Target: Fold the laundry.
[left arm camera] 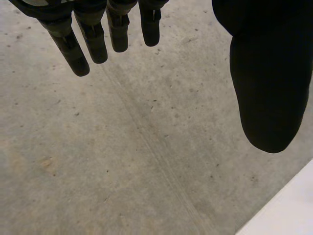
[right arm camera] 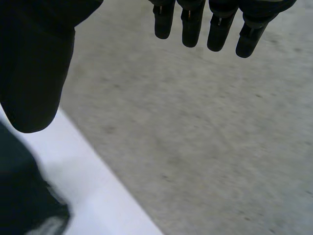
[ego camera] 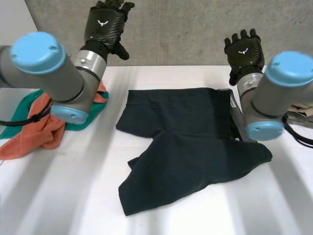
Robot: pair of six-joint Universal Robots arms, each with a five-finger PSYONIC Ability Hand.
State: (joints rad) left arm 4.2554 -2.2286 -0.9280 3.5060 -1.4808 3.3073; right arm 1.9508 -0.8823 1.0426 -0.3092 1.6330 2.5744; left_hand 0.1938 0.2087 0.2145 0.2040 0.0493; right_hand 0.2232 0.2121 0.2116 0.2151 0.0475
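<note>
Black shorts [ego camera: 190, 142] lie spread out, one leg seemingly creased over.

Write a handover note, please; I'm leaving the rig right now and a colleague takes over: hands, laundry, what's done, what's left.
Left hand: open, raised past the far edge of the table, holding nothing.
Right hand: open, raised likewise, holding nothing.
Dark shorts: rumpled and unfolded mid-table, touched by neither hand.
Orange cloth and green cloth: heaped at the table's left side, under the left arm.
Done: seemingly the stack of clothes at the table's right edge.
Left: flatten and fold the shorts, then likely the two cloths.
</note>
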